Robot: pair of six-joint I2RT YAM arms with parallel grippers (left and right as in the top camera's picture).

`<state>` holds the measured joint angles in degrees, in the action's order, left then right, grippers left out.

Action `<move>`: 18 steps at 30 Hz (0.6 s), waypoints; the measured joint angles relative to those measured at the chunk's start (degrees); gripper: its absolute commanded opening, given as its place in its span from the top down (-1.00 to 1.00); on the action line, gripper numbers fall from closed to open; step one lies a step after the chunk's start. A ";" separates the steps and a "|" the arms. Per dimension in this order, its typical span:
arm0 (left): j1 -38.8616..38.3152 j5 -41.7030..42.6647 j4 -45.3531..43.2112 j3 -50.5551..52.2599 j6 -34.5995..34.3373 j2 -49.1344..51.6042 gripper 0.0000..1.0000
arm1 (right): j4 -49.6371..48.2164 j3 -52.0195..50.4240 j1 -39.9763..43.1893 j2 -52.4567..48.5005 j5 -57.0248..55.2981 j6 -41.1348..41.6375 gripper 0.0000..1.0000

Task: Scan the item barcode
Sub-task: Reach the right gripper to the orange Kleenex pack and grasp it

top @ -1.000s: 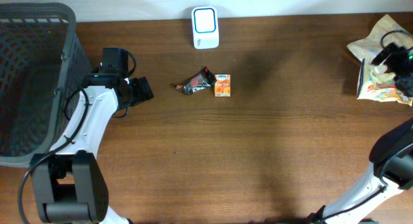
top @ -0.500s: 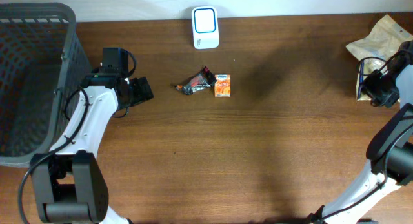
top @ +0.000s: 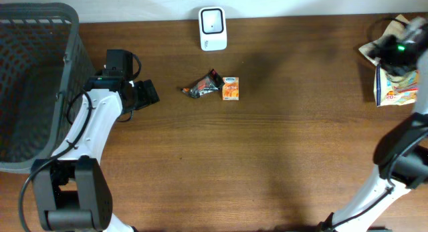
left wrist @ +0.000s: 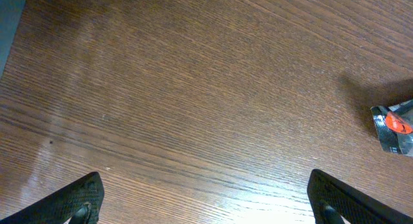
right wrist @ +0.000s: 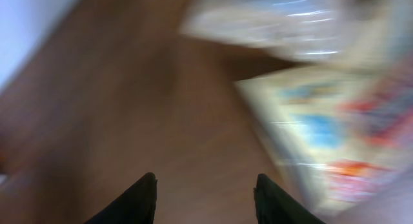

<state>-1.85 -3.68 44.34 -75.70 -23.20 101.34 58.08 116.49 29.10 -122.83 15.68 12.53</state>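
Packets (top: 396, 86) lie at the counter's (top: 267, 158) right edge, with my right fingers (right wrist: 139, 201) parted and empty over them, the view blurred. I see the orange box (top: 231, 89) and dark wrapper (top: 202, 86) side by side mid-counter, near the scanner (top: 212, 29). My left fingers (left wrist: 77, 198) gape wide, holding nothing.

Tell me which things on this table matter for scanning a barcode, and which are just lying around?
Probably part of the job:
- white scanner
- orange box
- dark wrapper
- printed packets, by the right hand

Seemingly just lying about:
- mesh basket, no part in the scanning itself
- left hand, open, holding nothing
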 measured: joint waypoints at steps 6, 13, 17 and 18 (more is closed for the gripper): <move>0.00 -0.02 0.00 0.00 0.00 0.00 -0.98 | 1.31 0.11 -22.97 -0.02 11.10 -5.27 -0.97; 0.00 0.00 0.00 0.00 0.00 0.00 -0.98 | 1.29 0.09 -38.75 -4.44 6.12 -1.99 -0.75; 0.00 0.00 0.00 0.00 0.00 0.00 -0.98 | 0.70 -0.04 -42.10 -10.84 6.21 4.22 -0.38; 0.00 0.00 0.00 0.00 0.00 0.00 -0.98 | 0.24 -0.04 -42.64 -12.28 6.51 4.85 -0.31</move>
<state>-1.85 -3.68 44.34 -75.70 -23.20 101.34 58.33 116.44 -13.54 -135.11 22.20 17.39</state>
